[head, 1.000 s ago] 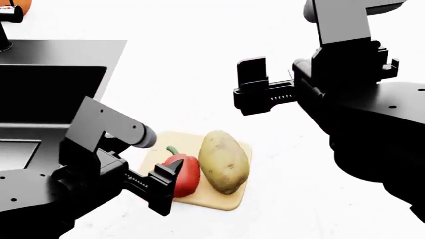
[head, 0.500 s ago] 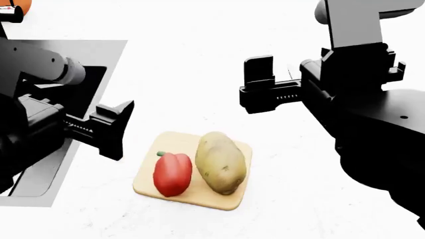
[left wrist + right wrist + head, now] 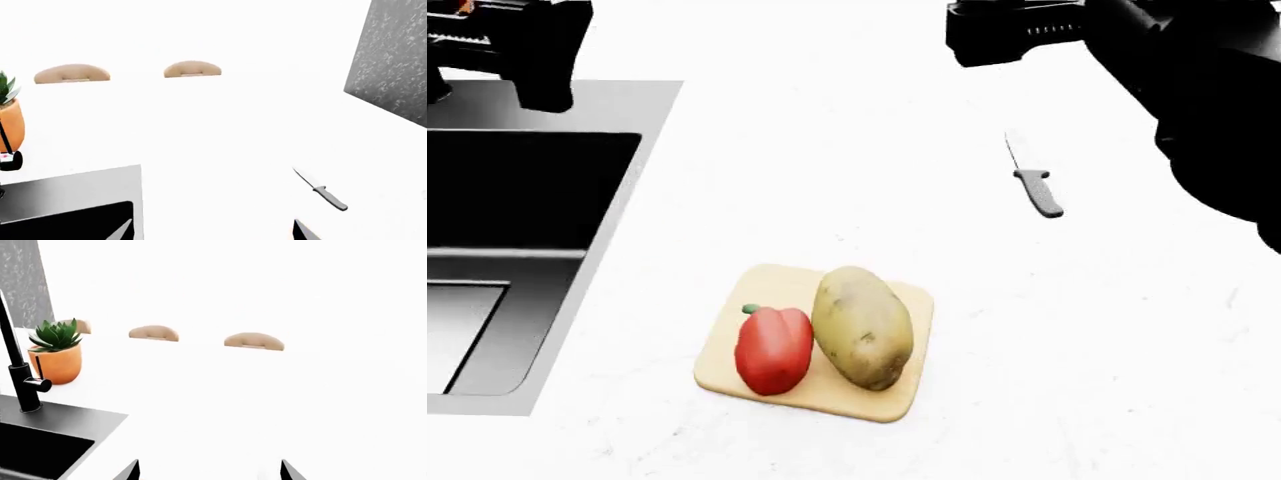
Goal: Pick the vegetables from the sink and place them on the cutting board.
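Note:
The red bell pepper [image 3: 773, 349] and the speckled potato [image 3: 861, 327] lie side by side on the beige cutting board [image 3: 892, 398], pepper on the left, touching or nearly so. The black sink [image 3: 627, 105] is at the left and no vegetables show in it; its rim also shows in the left wrist view [image 3: 73, 190] and the right wrist view [image 3: 73, 417]. My left gripper [image 3: 545, 55] is raised at the top left over the sink's far rim, open and empty [image 3: 212, 232]. My right gripper [image 3: 1004, 30] is high at the top right, open and empty [image 3: 208, 471].
A knife [image 3: 1034, 180] with a grey handle lies on the white counter right of centre, also in the left wrist view [image 3: 323, 191]. The black faucet [image 3: 17, 375] and an orange plant pot [image 3: 57, 360] stand behind the sink. A dark speckled wall panel [image 3: 393, 60] borders the counter.
My left gripper has drawn away from the pepper and risen up and left to above the sink. My right arm has lifted toward the top, uncovering the knife. The vegetables stay on the board.

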`<state>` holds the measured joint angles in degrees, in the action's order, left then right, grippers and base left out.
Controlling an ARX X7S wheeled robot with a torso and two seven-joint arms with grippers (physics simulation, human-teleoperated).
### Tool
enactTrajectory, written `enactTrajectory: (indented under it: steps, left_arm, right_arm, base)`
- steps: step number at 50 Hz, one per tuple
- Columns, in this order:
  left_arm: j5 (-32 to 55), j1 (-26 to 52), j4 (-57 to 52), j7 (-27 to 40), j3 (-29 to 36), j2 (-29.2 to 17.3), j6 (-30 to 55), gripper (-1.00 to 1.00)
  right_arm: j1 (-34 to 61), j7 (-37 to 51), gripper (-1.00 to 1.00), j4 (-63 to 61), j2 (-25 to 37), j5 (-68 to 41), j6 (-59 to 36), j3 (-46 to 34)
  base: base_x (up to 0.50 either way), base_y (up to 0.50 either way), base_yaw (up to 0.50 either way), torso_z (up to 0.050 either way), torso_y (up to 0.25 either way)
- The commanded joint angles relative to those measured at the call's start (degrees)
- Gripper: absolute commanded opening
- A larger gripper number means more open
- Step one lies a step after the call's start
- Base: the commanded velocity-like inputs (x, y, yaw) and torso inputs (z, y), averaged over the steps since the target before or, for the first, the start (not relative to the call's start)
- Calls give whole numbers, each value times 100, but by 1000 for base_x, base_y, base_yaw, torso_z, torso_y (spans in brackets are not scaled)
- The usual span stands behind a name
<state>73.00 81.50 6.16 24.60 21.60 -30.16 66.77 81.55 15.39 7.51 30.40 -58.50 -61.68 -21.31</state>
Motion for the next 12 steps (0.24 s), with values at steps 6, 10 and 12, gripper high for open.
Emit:
enactTrajectory:
  steps: [6,10,12]
  left_arm:
    - [-1676,2384,3294,-2130,1354,883,-768,100]
    - [-2296,3085,4774,-3011,1827,1397,-1400,100]
    - [-2585,3387,5584,-3459,2048,1675,-1763,100]
  right_arm:
    - [2734,-2474,100,4670,-1262,2004,1971,-1424]
    - [3459,-3221,100,6686,-1880,2436,3004,-1630]
    - [3496,-3251,100,6739,-1904,2555,3044,-1535]
  base:
    - [0,0,0,0,0]
    - [0,0,0,0,0]
    - [0,0,0,0,0]
